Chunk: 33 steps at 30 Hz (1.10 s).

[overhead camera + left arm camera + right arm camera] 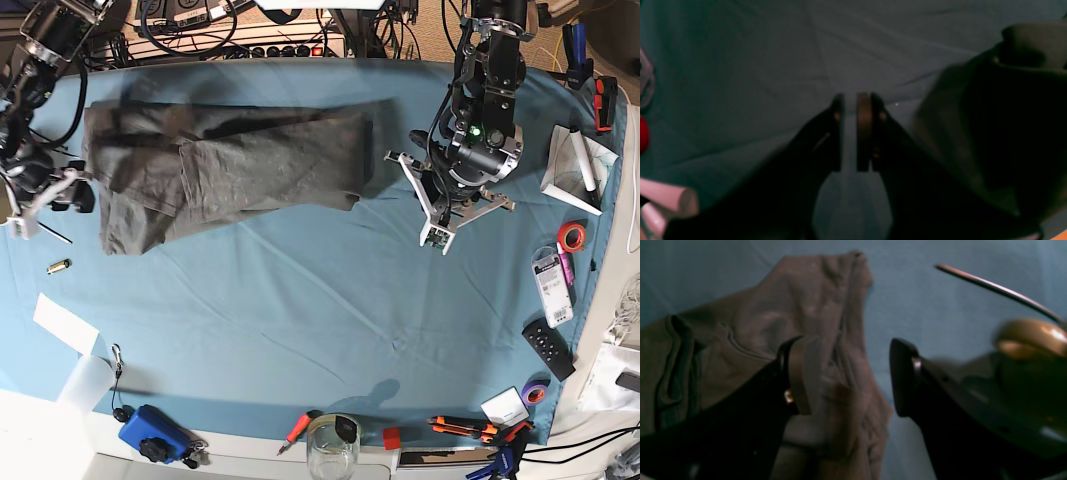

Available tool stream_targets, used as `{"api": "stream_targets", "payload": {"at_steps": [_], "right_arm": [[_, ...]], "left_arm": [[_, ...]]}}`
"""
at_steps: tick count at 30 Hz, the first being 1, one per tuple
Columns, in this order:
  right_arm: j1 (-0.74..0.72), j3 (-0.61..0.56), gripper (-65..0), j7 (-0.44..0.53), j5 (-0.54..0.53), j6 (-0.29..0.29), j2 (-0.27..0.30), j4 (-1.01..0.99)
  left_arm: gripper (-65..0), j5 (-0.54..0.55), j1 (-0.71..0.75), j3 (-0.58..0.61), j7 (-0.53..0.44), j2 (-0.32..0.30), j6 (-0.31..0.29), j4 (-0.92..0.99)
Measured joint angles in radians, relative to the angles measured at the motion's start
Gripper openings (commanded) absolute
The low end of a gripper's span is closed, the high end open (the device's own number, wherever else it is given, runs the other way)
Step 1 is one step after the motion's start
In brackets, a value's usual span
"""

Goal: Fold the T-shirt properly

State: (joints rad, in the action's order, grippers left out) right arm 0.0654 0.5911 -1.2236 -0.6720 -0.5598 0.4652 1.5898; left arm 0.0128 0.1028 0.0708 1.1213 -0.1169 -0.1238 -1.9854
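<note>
- T-shirt (225,165) lies half-folded on the surface (300,330), bunched and wrinkled, from the upper left to the upper middle of the base view. In the right wrist view its sleeve end sits under and between the jaws of the right gripper (853,373).
- Right jaws wide apart, nothing held; cloth is still well below the pads. Risk: closing once down there could catch only a loose wrinkle or a single layer, so the fold would drag crooked.
- Risk: the teal table cloth (940,306) shows right beside the shirt edge under the far jaw. A low pinch could grab it too and pull the whole cover.
- Left gripper (853,133) has jaws narrow, a thin gap, nothing between them, only bare cloth ahead. Shirt is off to one side of them, not in reach.
- Risk: narrow jaws can't take a hem; if the left arm goes in without opening, it would shove the fabric and undo the fold.
- Right wrist view is blurred, but no pad is touching the shirt yet.
- Small loose items near the right arm at the surface edge could get swept off, likely by a wide swing.
</note>
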Motion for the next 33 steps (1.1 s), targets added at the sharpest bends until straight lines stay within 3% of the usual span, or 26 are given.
{"api": "stream_targets", "payload": {"at_steps": [2,9,13,26,31,33], "right_arm": [[-0.021,-0.037,-32.6,0.032,0.045,0.033,0.0,-0.045],[-0.121,-0.054,-32.6,0.013,-0.01,0.034,0.0,-0.243],[-0.157,-0.055,-32.6,-0.106,-0.141,-0.011,0.0,-0.344],[-0.157,-0.048,-32.6,-0.139,-0.371,-0.054,0.014,-0.491],[-0.154,-0.047,-32.9,-0.137,-0.377,-0.069,0.01,-0.499],[-0.154,-0.042,-36.4,-0.131,-0.377,-0.092,-0.008,-0.499]], "left_arm": [[-59.3,-0.034,0.006,0.0,-0.001,0.0,0.0,-0.014],[-59.3,-0.043,0.081,-0.001,-0.003,0.0,-0.002,-0.098],[-59.3,-0.042,0.1,-0.001,-0.003,0.0,-0.003,-0.112],[-59.3,-0.042,0.107,-0.001,-0.004,0.0,-0.003,-0.114],[-59.3,-0.042,0.107,-0.001,-0.003,0.0,-0.003,-0.114],[-59.3,-0.042,0.107,-0.001,-0.003,0.0,-0.003,-0.114]]}}
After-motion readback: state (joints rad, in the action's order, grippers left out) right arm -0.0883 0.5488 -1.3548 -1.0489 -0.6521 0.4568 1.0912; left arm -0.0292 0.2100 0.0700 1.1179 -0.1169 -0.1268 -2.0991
